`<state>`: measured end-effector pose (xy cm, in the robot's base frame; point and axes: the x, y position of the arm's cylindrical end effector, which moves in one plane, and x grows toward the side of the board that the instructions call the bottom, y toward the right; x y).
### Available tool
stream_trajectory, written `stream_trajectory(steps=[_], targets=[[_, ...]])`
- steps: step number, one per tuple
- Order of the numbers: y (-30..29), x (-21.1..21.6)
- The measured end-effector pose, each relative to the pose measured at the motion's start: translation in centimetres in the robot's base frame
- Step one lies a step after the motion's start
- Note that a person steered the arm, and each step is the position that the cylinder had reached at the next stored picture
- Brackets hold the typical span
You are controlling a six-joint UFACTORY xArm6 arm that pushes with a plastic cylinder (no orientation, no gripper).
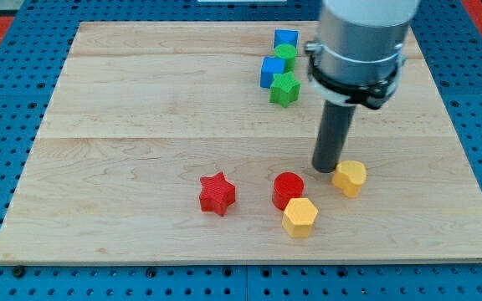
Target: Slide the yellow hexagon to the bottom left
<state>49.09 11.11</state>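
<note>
The yellow hexagon [299, 217] lies on the wooden board [141, 134] toward the view's bottom, right of centre, touching the red cylinder [288, 189] just above-left of it. My tip [325, 169] is above-right of the hexagon, apart from it. The tip stands right beside a second yellow block [351, 177], of unclear shape, at that block's left. The rod rises from the tip to the arm's grey body at the view's top right.
A red star [217, 193] lies left of the red cylinder. Near the view's top is a cluster: a blue block [285, 39], a green cylinder [286, 55], a blue cube [271, 72] and a green star [284, 89].
</note>
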Motion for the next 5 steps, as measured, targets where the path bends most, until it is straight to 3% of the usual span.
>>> stream_trajectory(steps=[1, 3, 4, 5], targets=[[0.0, -1.1], [0.8, 3.8], [0.6, 0.5], [-0.1, 4.7]])
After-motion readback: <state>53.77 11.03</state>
